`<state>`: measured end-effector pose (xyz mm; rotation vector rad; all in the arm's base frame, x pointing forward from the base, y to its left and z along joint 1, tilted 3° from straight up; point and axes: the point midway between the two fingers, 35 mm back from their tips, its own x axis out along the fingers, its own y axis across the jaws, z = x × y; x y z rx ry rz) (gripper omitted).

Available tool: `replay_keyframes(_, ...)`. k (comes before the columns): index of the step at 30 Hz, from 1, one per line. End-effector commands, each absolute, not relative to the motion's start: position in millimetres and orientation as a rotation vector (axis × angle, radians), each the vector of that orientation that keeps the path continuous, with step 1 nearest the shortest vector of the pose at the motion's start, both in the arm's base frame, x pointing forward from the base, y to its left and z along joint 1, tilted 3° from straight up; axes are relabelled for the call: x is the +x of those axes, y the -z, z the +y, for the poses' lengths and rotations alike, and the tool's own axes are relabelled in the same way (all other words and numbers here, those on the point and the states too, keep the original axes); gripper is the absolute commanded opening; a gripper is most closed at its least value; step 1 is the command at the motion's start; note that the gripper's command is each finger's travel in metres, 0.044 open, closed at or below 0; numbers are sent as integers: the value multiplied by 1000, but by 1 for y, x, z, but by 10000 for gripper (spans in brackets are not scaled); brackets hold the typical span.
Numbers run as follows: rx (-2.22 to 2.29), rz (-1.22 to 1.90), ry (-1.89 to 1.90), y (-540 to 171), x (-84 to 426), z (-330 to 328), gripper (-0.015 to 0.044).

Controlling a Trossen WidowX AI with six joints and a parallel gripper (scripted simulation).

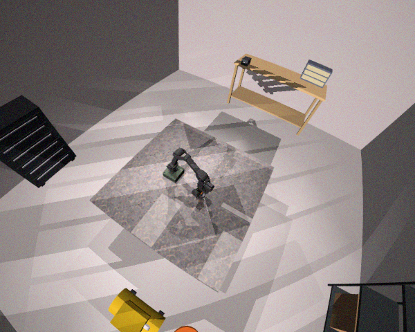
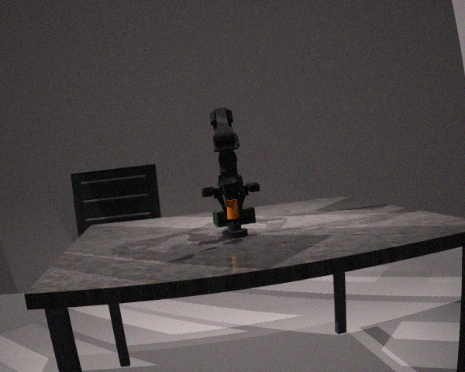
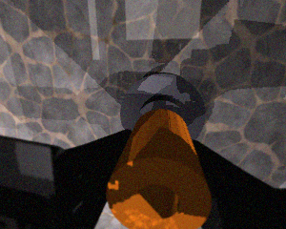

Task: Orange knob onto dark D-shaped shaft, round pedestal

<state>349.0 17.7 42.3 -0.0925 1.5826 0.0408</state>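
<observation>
The orange knob [image 1: 201, 193] [image 2: 232, 211] [image 3: 157, 167] is upright between the fingers of my gripper [image 2: 232, 207] [image 3: 159, 140], which is shut on it. The dark round pedestal [image 2: 241, 232] [image 3: 196, 106] stands on the table just below the knob. In the exterior view the knob's lower end is over the pedestal's narrower raised middle, with the pedestal's wide base showing below. In the wrist view the knob covers the near part of the pedestal. The shaft is not clearly visible, and I cannot tell whether its tip is inside the knob. The flat sides are hidden.
The arm's green base [image 1: 173, 173] [image 2: 247, 215] stands on the stone-patterned table [image 1: 128, 185] [image 2: 116, 276], behind the pedestal in the exterior view. A black drawer cabinet [image 1: 32, 142] [image 2: 116, 196] and a wooden bench [image 1: 272, 103] stand away from the table.
</observation>
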Motion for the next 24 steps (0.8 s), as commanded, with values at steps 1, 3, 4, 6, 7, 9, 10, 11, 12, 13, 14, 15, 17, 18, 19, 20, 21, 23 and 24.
replay_keyframes(1,-95,1586,-41,-45,348,18,0)
replay_keyframes(3,-95,1586,-41,-46,349,18,0)
replay_keyframes(4,-95,1586,-41,-47,348,18,0)
replay_keyframes(6,-115,1585,-61,-47,348,18,0)
replay_keyframes(7,-137,1585,-84,-48,348,18,0)
replay_keyframes(9,-192,1582,-140,-47,349,18,0)
replay_keyframes(10,-226,1580,-174,-47,349,18,0)
replay_keyframes(11,-250,1578,-199,-46,350,18,0)
replay_keyframes(12,-259,1578,-207,-46,351,18,0)
replay_keyframes(13,-259,1578,-207,-45,352,18,0)
replay_keyframes(14,-259,1577,-207,-45,352,18,0)
replay_keyframes(15,-259,1577,-207,-46,353,18,0)
replay_keyframes(17,-259,1577,-207,-47,354,18,0)
replay_keyframes(18,-259,1577,-207,-47,354,18,0)
replay_keyframes(19,-259,1577,-207,-45,354,18,0)
replay_keyframes(20,-259,1577,-207,-44,354,17,0)
replay_keyframes(21,-259,1577,-207,-43,354,17,0)
replay_keyframes(23,-259,1577,-207,-42,354,17,0)
replay_keyframes(24,-259,1577,-207,-42,354,17,0)
